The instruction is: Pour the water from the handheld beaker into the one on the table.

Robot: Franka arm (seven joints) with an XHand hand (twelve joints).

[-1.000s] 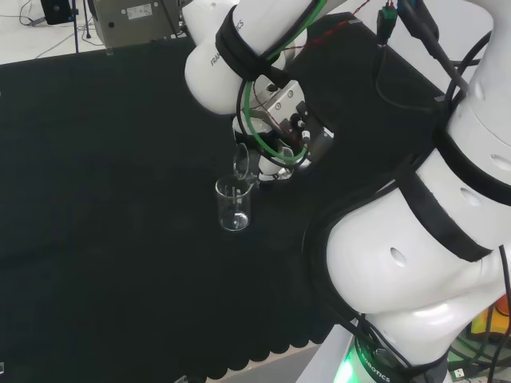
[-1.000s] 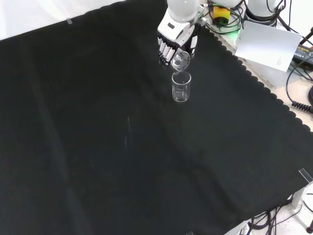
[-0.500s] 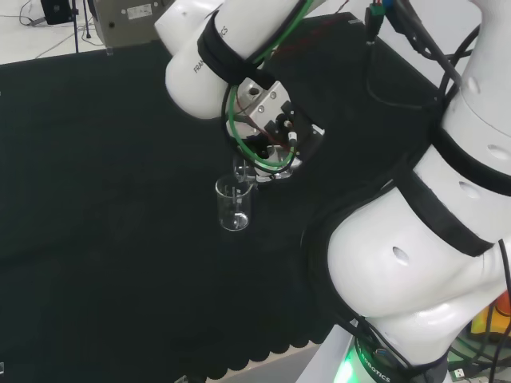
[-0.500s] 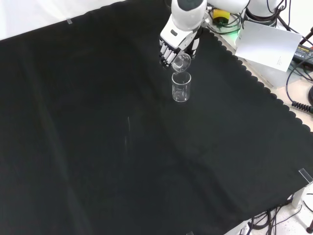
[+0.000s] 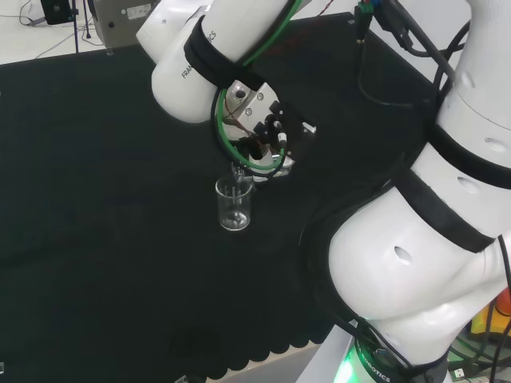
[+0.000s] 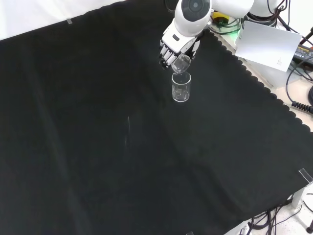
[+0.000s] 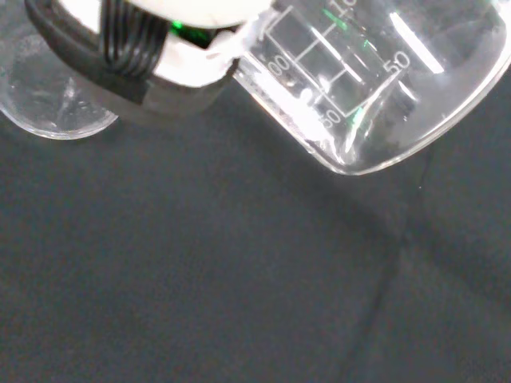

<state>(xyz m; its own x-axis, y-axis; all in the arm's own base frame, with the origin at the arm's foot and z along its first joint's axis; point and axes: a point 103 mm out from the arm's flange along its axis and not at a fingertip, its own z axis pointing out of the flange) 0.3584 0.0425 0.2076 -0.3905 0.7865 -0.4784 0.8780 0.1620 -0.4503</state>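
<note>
front view shows me the hand (image 6: 174, 45) with its fingers curled around a small clear beaker (image 6: 181, 62), which is tipped with its mouth just above the second beaker (image 6: 181, 87). that one stands upright on the black cloth (image 6: 98, 147). from the wrist i see the tilted beaker (image 7: 359, 88) close, with printed marks on it.

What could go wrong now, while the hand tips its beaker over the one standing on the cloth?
1. The handheld beaker is tilted with its mouth just above the rim of the standing beaker; that target is narrow, so water could miss and land on the black cloth.
2. The hand works very close above it, so a small drop could knock the standing beaker over.
</note>
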